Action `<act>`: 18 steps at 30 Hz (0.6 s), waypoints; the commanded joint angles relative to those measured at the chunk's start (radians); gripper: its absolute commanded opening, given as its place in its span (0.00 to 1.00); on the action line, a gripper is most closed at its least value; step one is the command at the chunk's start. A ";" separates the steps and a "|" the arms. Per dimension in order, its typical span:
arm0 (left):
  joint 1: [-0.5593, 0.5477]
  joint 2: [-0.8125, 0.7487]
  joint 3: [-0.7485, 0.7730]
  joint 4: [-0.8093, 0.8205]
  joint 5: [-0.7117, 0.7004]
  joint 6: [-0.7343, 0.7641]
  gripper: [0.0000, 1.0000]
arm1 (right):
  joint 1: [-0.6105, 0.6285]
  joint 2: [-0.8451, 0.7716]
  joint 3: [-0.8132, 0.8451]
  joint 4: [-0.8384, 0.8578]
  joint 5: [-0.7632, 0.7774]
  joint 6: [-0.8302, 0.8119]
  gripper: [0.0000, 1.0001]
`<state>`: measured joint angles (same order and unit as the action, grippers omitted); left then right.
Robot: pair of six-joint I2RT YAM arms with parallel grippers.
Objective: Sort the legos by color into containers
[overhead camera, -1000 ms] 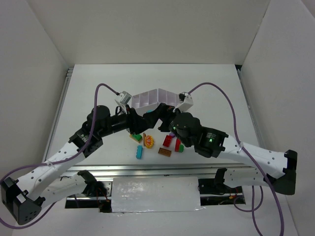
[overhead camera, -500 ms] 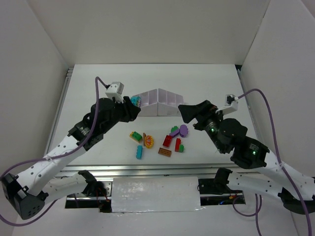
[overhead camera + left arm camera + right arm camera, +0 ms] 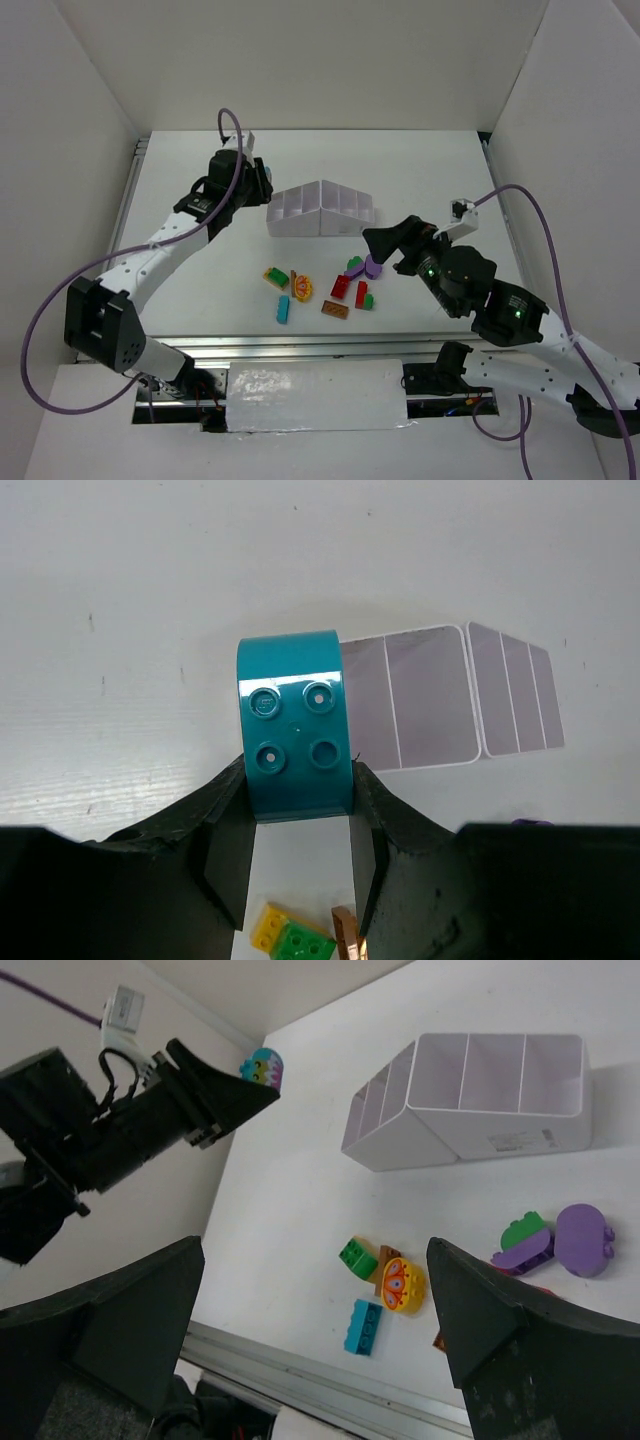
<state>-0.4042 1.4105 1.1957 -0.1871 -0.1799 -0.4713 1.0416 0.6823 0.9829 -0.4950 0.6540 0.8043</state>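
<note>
Left wrist view puts us right at the left claw (image 3: pixel 300 815), and it's clamped on a teal brick (image 3: pixel 295 725), four studs facing us, held up off the counter (image 3: pixel 120 600). Just beyond and to the right of that brick we see the white tray (image 3: pixel 420 695), its narrow compartments side by side. From above, the left claw (image 3: pixel 255 185) hangs just beside the tray's (image 3: pixel 310 225) left end. The right claw (image 3: pixel 310 1330) is spread wide, gripping nothing, and sits near the purple brick (image 3: pixel 373 265). In front of the tray the rest lie loose: a green-and-yellow brick (image 3: pixel 276 278), a yellow round piece (image 3: pixel 302 289), a light blue brick (image 3: pixel 284 309), a brown brick (image 3: pixel 335 309) and a red brick (image 3: pixel 341 287).
</note>
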 commanded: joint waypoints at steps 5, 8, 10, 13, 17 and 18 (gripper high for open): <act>0.021 0.136 0.073 0.061 0.094 0.007 0.00 | -0.006 -0.021 -0.041 -0.016 -0.010 -0.022 1.00; 0.022 0.176 0.073 0.064 0.083 -0.010 0.00 | -0.009 -0.020 -0.046 -0.024 -0.010 -0.019 1.00; 0.027 0.200 0.070 0.072 0.082 -0.015 0.00 | -0.009 -0.018 -0.047 -0.027 -0.013 -0.020 1.00; 0.036 0.223 0.071 0.072 0.099 -0.020 0.00 | -0.009 -0.020 -0.050 -0.030 -0.010 -0.022 1.00; 0.039 0.237 0.053 0.075 0.091 -0.029 0.03 | -0.011 -0.015 -0.055 -0.024 -0.008 -0.024 1.00; 0.041 0.242 0.045 0.080 0.092 -0.033 0.04 | -0.011 -0.015 -0.055 -0.020 -0.008 -0.024 1.00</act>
<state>-0.3717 1.6451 1.2327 -0.1570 -0.0982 -0.4808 1.0374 0.6693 0.9382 -0.5186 0.6388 0.7937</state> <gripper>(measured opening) 0.485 0.996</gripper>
